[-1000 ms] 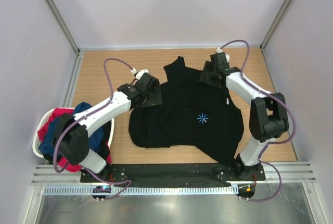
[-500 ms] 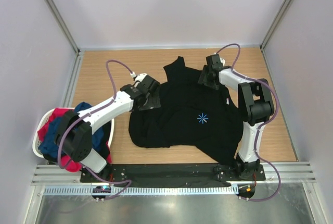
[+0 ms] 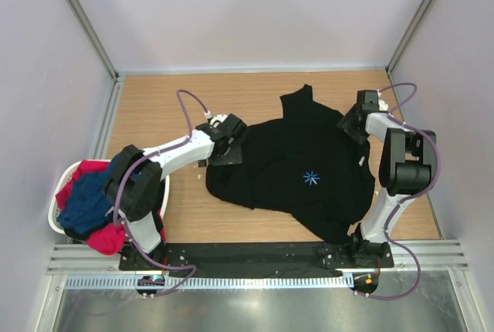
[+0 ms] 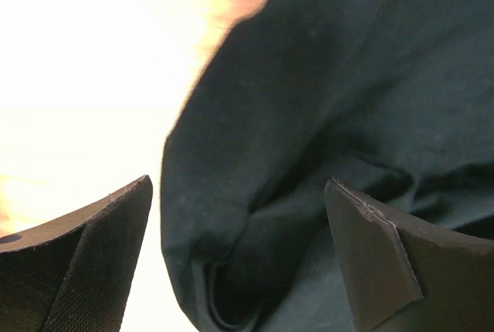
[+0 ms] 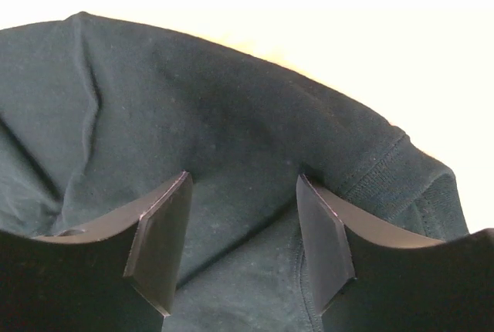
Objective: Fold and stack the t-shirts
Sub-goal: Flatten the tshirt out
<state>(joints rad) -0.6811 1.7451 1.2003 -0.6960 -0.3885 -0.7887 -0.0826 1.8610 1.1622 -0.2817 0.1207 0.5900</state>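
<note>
None is folded yet. The black t-shirt [image 3: 297, 162] lies spread on the counter [image 3: 154, 100], left claw [image 4: 238, 184] gaping wide, right claw [image 5: 243, 179] part-open at its edges, gripping nothing; navy t-shirt [image 3: 83, 202] and red t-shirt [image 3: 108, 238] wait in the basket [image 3: 53, 215].

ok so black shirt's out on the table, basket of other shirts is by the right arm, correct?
No: the top external view shows the basket beside the left arm, not the right. The black shirt is out on the table, as stated.
</note>
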